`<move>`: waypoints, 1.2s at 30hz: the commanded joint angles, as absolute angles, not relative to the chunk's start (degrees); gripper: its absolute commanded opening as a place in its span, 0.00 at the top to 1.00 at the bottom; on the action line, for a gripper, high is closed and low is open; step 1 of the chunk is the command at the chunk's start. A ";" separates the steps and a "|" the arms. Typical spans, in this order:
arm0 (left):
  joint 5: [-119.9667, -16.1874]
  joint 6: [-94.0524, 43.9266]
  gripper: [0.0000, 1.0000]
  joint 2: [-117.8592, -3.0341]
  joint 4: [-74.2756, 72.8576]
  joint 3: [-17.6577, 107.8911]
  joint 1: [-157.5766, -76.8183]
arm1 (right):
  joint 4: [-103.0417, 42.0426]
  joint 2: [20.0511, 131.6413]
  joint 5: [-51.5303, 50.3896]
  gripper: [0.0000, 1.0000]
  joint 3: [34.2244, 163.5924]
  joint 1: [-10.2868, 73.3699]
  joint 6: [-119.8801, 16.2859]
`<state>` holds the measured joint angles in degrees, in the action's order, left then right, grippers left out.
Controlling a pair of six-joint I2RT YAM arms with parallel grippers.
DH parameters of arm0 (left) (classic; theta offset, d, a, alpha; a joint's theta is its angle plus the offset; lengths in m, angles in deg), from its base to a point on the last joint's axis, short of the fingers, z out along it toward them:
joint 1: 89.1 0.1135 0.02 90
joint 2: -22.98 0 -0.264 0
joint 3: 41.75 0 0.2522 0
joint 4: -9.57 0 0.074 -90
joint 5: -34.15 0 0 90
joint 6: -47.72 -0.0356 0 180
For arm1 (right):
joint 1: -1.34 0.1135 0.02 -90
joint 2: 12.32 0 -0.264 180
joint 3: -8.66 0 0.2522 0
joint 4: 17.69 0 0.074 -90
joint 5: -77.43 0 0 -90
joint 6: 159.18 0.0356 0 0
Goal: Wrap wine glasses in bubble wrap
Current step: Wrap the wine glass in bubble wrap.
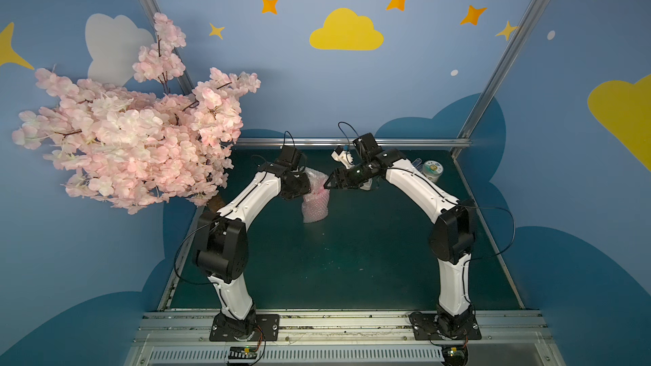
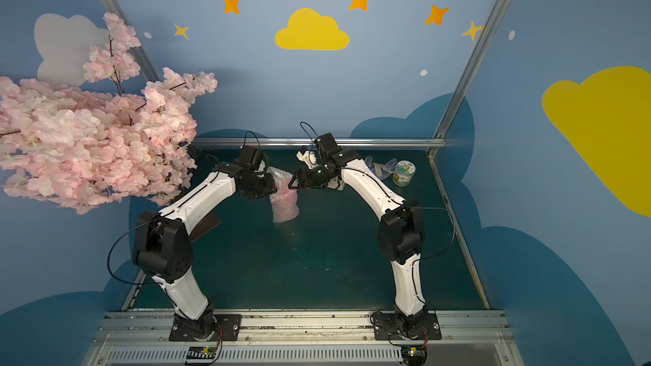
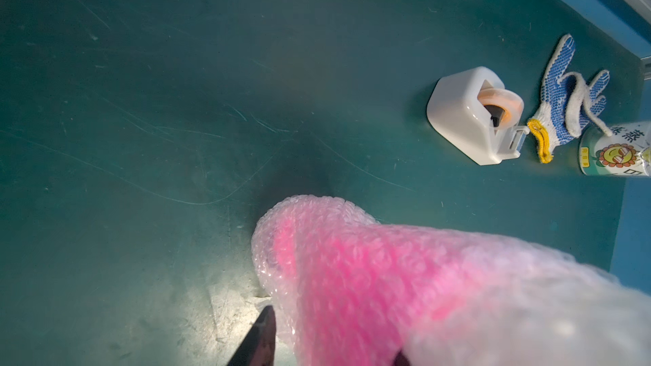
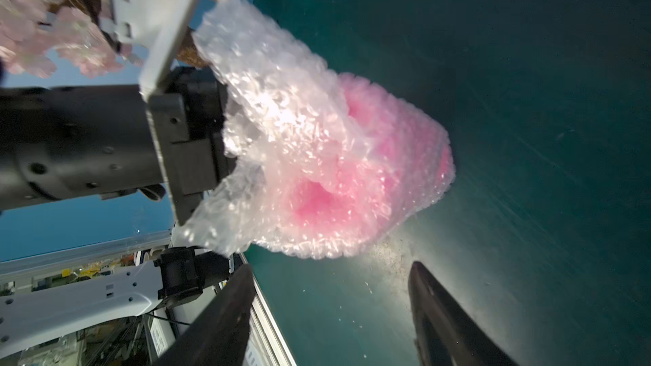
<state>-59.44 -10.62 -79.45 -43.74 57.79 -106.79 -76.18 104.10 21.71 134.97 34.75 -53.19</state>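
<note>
Your goblet (image 3: 352, 276) is almost fully swathed. It shows only as a hot-pink glow through the bubble wrap (image 1: 315, 205), a translucent, pebbled sheet rolled into a lumpy tube around it. The bundle stands roughly upright toward the back of the dark green, scuffed desk (image 1: 352, 258), between your two arms.

Your left gripper (image 3: 331, 343) has it near the upper end, fingers on either side and pressed into the wrap, with loose clear film bunching around them. Your right gripper (image 4: 331, 311) is just beside the bundle but clear of it, its tapered black fingers spread wide and holding nothing.

Farther along the desk lie a glossy white tape dispenser (image 3: 468, 117), a knit glove (image 3: 563, 100) with blue dots, and a printed can (image 3: 613, 153).
</note>
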 commanded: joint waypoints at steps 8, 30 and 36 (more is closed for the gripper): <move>-58.61 -14.94 0.58 -82.16 -48.49 55.55 -107.37 | -64.80 112.12 19.36 0.30 145.65 33.66 -44.66; -62.54 -14.36 0.56 -81.02 -45.50 54.54 -105.48 | -75.36 112.02 13.53 0.40 136.93 39.87 -55.28; -67.56 -12.46 0.41 -76.58 -46.23 54.74 -104.40 | -83.55 120.08 3.94 0.41 147.41 41.87 -56.82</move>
